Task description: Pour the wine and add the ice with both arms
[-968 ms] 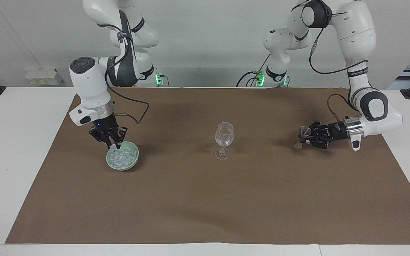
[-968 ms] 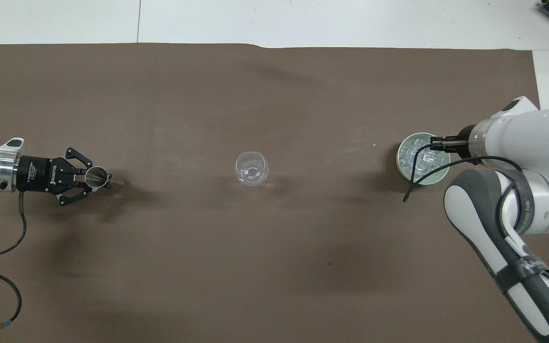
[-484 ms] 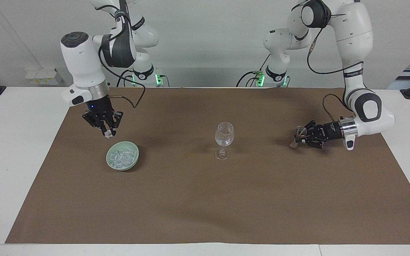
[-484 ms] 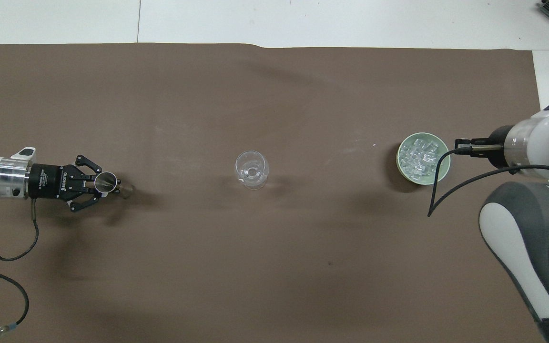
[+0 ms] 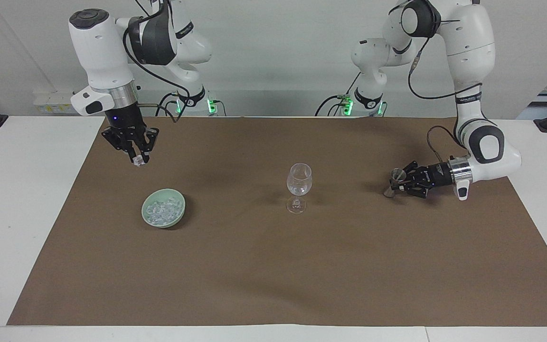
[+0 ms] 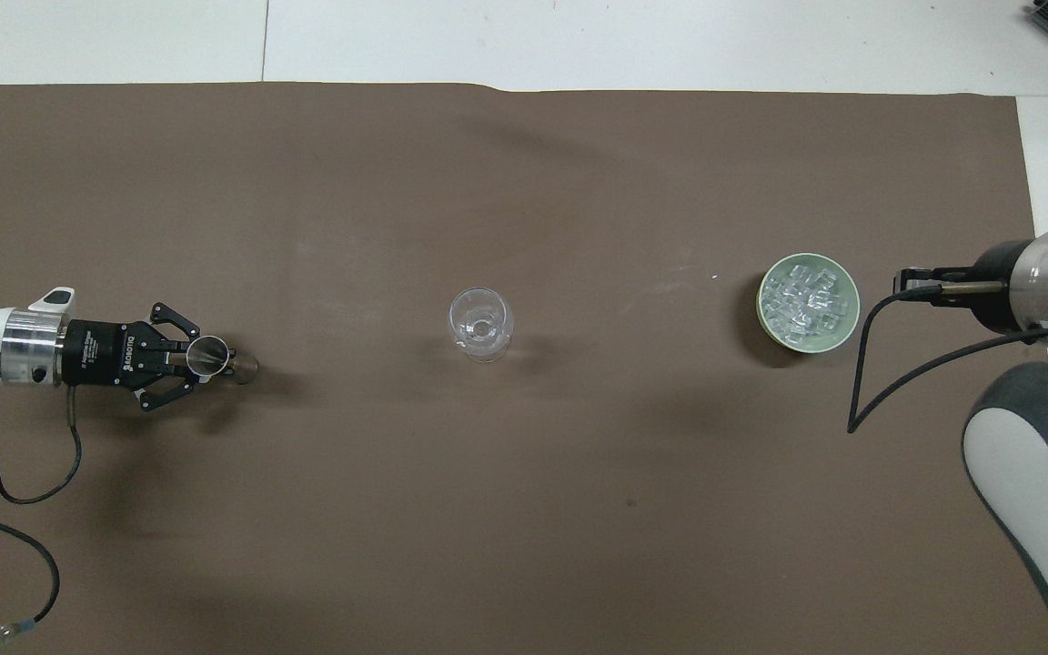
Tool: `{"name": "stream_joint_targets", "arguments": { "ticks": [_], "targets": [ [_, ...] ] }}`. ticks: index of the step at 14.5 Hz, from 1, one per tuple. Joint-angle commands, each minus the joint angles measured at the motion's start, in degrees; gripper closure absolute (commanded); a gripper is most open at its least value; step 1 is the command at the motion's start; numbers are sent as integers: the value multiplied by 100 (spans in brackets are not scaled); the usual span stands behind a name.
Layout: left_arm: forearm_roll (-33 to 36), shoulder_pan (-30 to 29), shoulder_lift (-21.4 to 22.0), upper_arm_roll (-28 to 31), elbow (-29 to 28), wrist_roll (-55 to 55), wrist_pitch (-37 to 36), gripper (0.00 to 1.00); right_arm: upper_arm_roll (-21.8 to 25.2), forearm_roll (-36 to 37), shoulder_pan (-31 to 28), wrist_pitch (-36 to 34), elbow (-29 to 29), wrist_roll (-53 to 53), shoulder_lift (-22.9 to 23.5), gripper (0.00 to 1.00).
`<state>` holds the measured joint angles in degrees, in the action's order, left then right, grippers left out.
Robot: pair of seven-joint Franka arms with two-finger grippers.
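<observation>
The right pincer hung in the air over the brown mat at the right arm's end of the counter, pointing down, its fingertips clamped on one small clear cube. From above, only its wrist and a black cable showed, beside the bowl.

Under it, a little nearer the middle of the mat, a pale green bowl sat on the mat, holding the ice, a heap of small clear chunks. The bowl and its ice stood well apart from the glass.

A clear stemmed glass stood upright near the middle of the mat, between the two arms. From above, its round rim showed, with nothing coloured in it.

The left pincer lay low and level at the left arm's end of the counter, reaching toward the glass but well apart from it. It was closed on a small metal jigger, a double cone tipped over. From above, the pincer gripped the jigger at its waist, the open mouth of one cone showing. Whether the jigger's lower end touched the mat could not be told.
</observation>
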<state>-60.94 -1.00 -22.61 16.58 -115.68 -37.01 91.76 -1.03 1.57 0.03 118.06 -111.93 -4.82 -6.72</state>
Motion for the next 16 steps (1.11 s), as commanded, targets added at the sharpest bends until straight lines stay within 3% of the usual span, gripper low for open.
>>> {"name": "stream_joint_targets", "arguments": {
  "ticks": [1, 6, 10, 14, 16],
  "targets": [
    [-67, 100, 169, 73, -227, 176, 158, 100, -47, -130, -3, -99, 162, 122, 74, 100],
    [-23, 91, 152, 82, -227, 309, 149, 100, -274, -491, 94, -108, 558, -307, 302, 100],
    [65, 73, 152, 82, -218, 423, 132, 96, -906, -430, 155, -99, 953, -1123, 496, 100],
    [143, 65, 152, 82, -218, 476, 140, 91, -1136, -175, 900, -55, 1340, -2363, 960, 100],
    [179, 65, 152, 82, -209, 476, 132, 82, -1137, 289, 1462, -55, 1655, -3213, 1338, 100]
  ]
}}
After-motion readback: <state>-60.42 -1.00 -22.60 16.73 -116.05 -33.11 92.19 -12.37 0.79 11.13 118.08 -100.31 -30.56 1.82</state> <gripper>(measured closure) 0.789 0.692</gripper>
